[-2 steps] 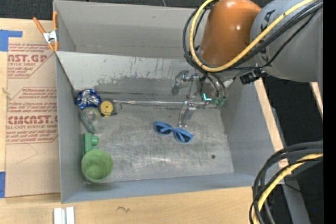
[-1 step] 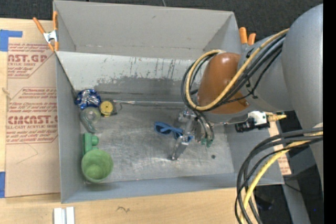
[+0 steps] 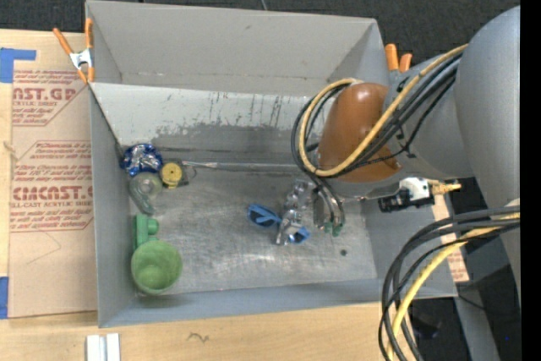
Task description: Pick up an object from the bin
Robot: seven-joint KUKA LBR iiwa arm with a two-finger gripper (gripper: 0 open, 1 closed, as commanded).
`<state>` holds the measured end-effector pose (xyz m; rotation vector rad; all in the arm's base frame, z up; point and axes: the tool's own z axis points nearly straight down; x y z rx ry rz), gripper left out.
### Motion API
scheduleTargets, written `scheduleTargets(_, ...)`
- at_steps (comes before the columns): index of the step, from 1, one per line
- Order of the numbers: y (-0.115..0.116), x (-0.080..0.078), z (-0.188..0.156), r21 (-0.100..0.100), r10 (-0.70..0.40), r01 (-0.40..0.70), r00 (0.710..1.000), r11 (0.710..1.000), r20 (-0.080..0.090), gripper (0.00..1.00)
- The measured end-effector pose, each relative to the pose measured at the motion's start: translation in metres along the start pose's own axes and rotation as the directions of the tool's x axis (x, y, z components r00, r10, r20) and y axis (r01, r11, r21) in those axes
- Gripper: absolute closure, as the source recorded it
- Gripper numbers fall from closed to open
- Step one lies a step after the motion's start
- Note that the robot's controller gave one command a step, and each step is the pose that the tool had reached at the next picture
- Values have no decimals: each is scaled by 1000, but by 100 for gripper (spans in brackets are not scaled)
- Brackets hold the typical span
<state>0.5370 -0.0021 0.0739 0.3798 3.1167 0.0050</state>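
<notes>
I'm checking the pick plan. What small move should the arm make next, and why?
Probably nudge the gripper slightly towards the view's left. The blue piece on the bin floor lies mostly on that side of it and is the nearest thing to it.

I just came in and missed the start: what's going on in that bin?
The robot arm's claw is low in the grey bin, right of centre, close beside a small blue thing on the floor. Whether it grips it, I cannot tell. A green round thing, a yellow disc and a blue-and-white wad lie by the left wall.
</notes>
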Motion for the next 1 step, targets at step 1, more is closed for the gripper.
scheduleTargets(1,-28,5,-179,4,-355,355,935,935,6,100)
